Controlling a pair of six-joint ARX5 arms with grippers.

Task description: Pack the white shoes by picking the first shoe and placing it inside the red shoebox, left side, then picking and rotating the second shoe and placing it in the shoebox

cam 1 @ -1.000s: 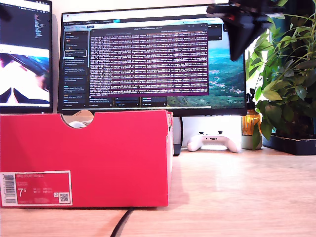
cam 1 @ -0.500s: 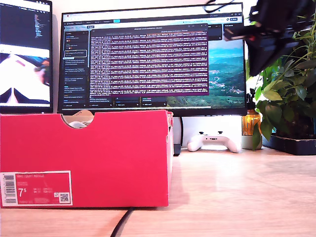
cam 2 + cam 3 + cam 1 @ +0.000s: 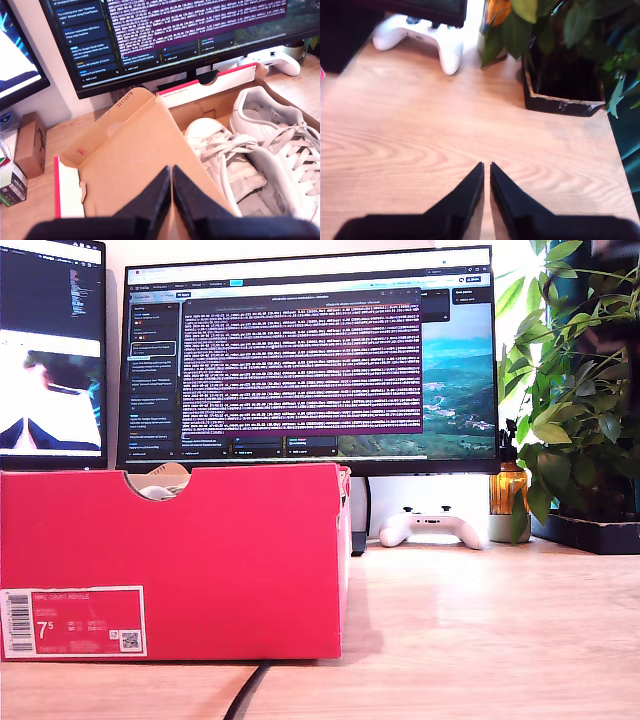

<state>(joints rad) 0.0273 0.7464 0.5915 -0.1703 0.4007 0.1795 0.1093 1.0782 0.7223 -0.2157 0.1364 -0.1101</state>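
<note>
Wooden tabletop (image 3: 410, 125) carries the red shoebox (image 3: 170, 560). Both white shoes (image 3: 260, 150) lie lengthwise inside it, just ahead of my first hand (image 3: 171, 172), clenched empty; my second hand (image 3: 486, 170), also clenched empty, hangs well apart.

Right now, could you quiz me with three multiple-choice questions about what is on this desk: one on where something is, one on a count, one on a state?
1. Where are the white shoes?
A. On the bare desk
B. Inside the red shoebox
C. On the plant pot

2. How many shoes lie in the box?
A. None
B. One
C. Two

3. How do the jaws of my first end effector stand?
A. Wide open
B. Closed together, empty
C. Clamped on a shoe

Answers:
1 B, the first wrist view shows them between the cardboard walls.
2 C, two laced shoes lie side by side.
3 B, its tips meet with nothing between them.
</note>
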